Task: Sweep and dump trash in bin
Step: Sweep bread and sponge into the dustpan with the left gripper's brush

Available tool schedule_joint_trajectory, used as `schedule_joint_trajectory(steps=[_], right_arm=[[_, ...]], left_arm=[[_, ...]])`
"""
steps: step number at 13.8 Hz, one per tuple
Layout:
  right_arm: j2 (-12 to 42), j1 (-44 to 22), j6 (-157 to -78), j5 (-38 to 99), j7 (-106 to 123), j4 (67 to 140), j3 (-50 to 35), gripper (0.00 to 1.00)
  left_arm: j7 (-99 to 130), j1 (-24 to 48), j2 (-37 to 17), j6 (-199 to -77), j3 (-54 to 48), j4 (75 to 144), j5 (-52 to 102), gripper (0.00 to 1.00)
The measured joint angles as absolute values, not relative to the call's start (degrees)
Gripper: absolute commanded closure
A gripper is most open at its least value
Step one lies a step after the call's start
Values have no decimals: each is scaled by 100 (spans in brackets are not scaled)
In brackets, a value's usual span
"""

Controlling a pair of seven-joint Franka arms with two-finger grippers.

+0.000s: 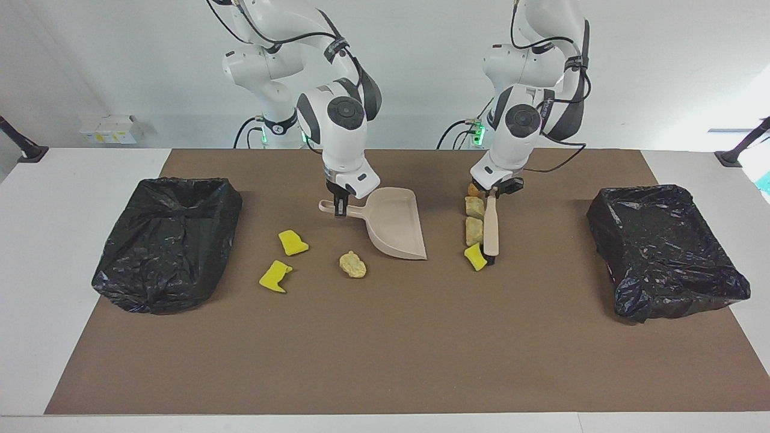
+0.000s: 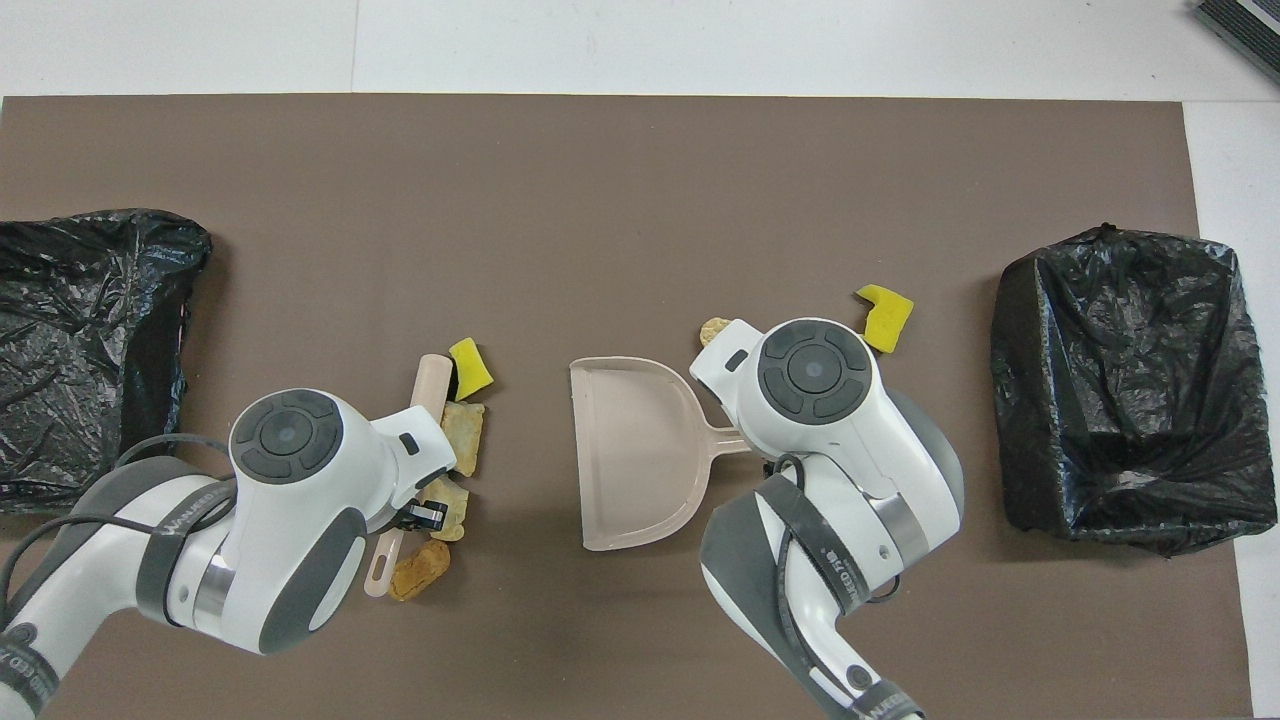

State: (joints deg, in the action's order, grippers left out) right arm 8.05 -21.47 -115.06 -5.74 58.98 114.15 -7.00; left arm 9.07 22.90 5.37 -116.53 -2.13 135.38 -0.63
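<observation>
My right gripper point(image 1: 340, 208) is shut on the handle of the beige dustpan point(image 1: 397, 228), which rests on the brown mat with its mouth toward the left arm's end. My left gripper point(image 1: 494, 191) is shut on the handle of the beige brush point(image 1: 491, 228), whose black bristles touch the mat. Several scraps of trash lie in a row against the brush on the dustpan's side: an orange-brown lump point(image 2: 420, 570), two tan lumps point(image 2: 463, 435), and a yellow chunk point(image 2: 470, 367). Two more yellow chunks point(image 1: 292, 242) point(image 1: 275, 276) and a tan lump point(image 1: 352, 264) lie beside the dustpan toward the right arm's end.
Two bins lined with black bags stand on the mat, one bin point(image 1: 168, 240) at the right arm's end and another bin point(image 1: 665, 252) at the left arm's end. White table point(image 1: 72, 180) borders the mat.
</observation>
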Motion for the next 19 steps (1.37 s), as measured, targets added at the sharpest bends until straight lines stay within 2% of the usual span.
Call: schedule_joint_trajectory(steps=[6, 11, 15, 19], right_arm=[[805, -2147, -11507, -574, 5898, 11417, -700, 100], [805, -2147, -11507, -574, 5896, 11418, -700, 100], [805, -2147, -11507, -574, 5895, 11419, -700, 100], [805, -2146, -11507, -574, 5895, 11422, -698, 100]], left_arm=[[816, 2927, 562, -11613, -219, 13533, 591, 100], [931, 3869, 605, -11765, -236, 13413, 1645, 100], [1176, 3942, 605, -11687, -176, 13356, 1820, 100], [2411, 3939, 742, -11325, -126, 13332, 1835, 100]])
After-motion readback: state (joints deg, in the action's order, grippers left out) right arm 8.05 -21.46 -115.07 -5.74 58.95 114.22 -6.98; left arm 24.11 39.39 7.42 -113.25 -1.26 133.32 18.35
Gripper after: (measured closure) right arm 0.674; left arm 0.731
